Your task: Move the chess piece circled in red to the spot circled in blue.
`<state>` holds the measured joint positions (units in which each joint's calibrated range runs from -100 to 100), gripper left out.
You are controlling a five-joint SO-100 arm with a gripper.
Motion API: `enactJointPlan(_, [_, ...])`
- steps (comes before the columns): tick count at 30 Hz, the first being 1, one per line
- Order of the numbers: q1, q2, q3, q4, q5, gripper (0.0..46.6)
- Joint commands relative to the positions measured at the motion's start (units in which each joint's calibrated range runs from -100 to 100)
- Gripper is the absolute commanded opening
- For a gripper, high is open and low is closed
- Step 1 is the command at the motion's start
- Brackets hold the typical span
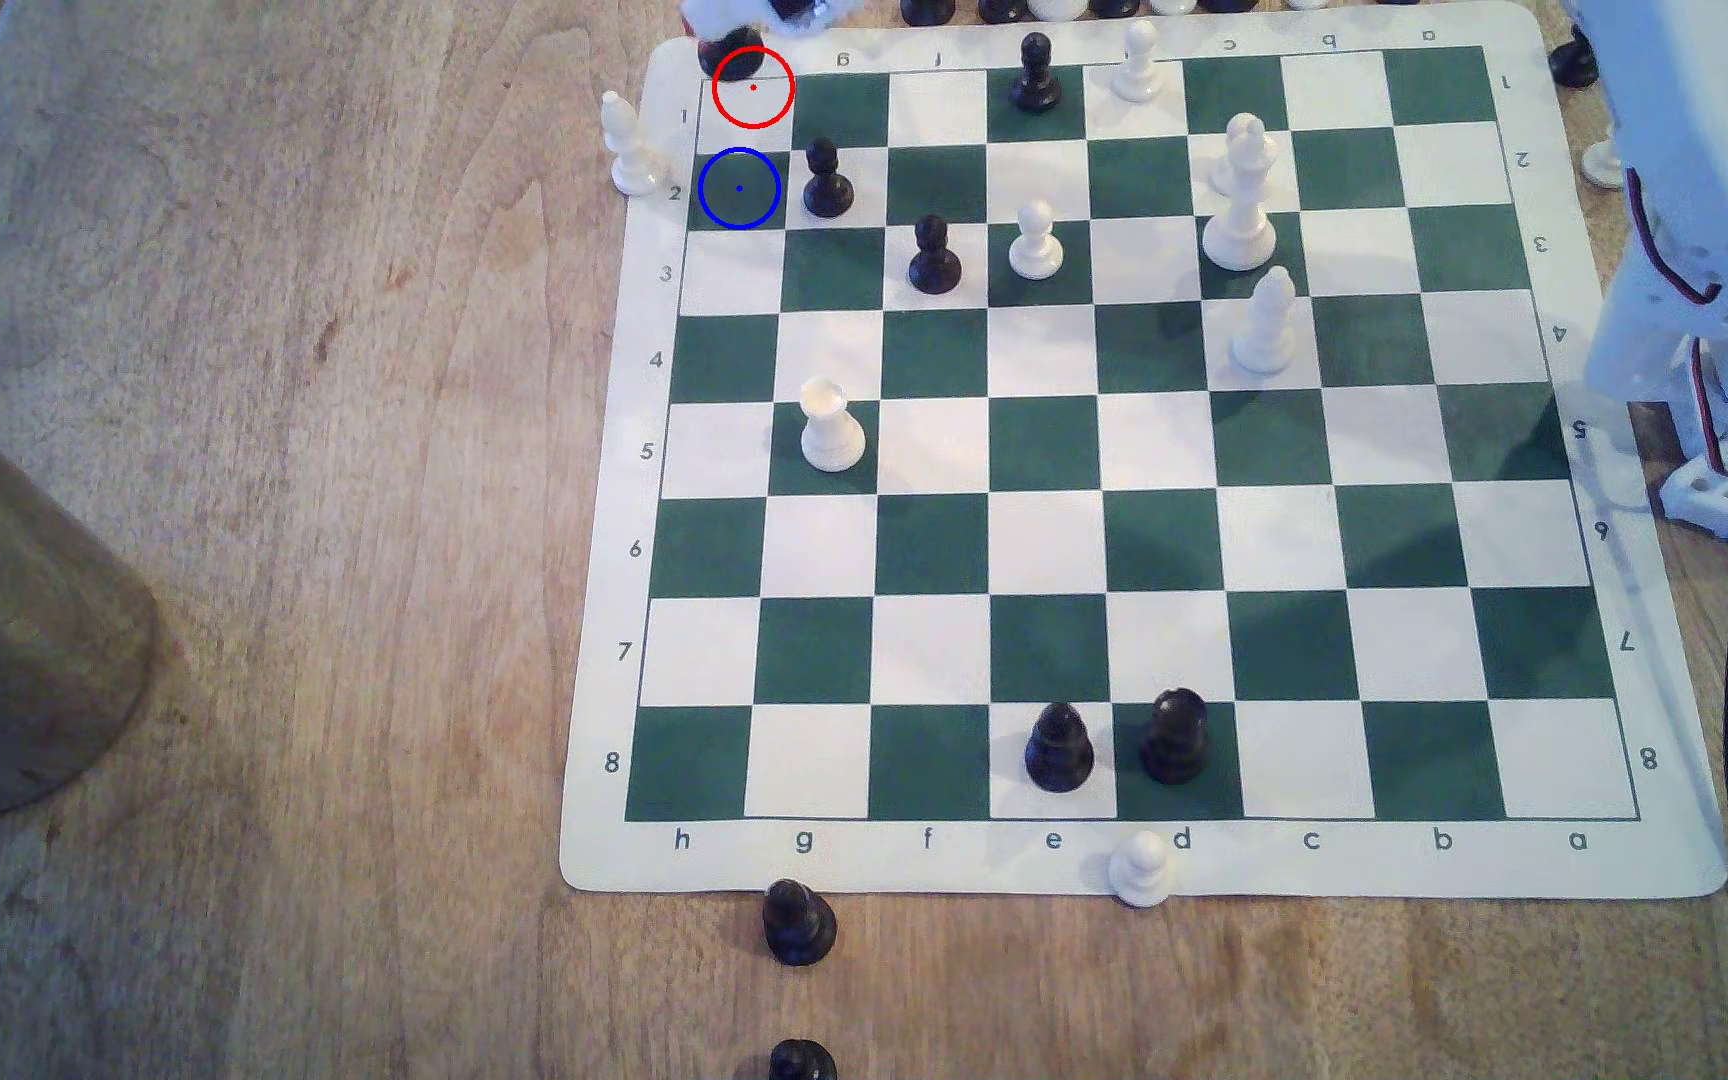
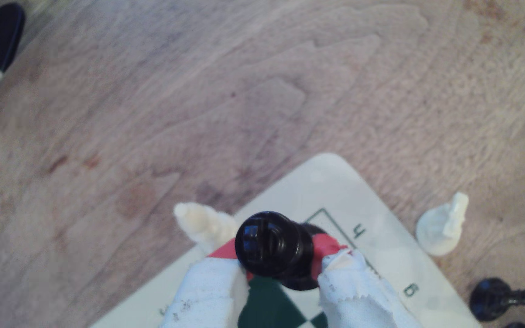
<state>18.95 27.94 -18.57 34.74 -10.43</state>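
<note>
In the exterior view I see the gripper (image 1: 746,16) cut off by the top edge, and the chess piece (image 1: 728,54) half hidden beneath it — at the board's corner, by the red circle. From the wrist view, the white-wrapped fingers (image 2: 210,284) are clamped on both sides of the chess piece (image 2: 270,246). The spot (image 1: 739,189) is bare.

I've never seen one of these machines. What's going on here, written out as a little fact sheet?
scene: green-and-white chess mat on a wooden table
gripper: at the mat's h1 corner, its taped fingers either side of the chess piece
chess piece: tall, black, upright, base lifted above the corner square
the spot: blue-circled dark square h2, bare
nearest neighbour: black pawn on g2, beside the spot
grip: looks closed on the piece
</note>
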Motion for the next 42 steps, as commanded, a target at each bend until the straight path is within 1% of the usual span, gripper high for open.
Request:
enactJointPlan(1, [-1.63,-11.30,1.80,-1.16,-0.34,5.3])
enactJointPlan(5, [-2.72,-12.49,5.88,-2.06,-0.34,5.1])
enactJointPlan(16, [-4.44,-8.16,5.15,-2.72,-0.29,4.9])
enactJointPlan(27, [-4.91,-3.49,4.43,-3.37,-0.29,4.8])
enactJointPlan(42, [-4.83,-1.03,3.88,-4.03,-0.15,4.7])
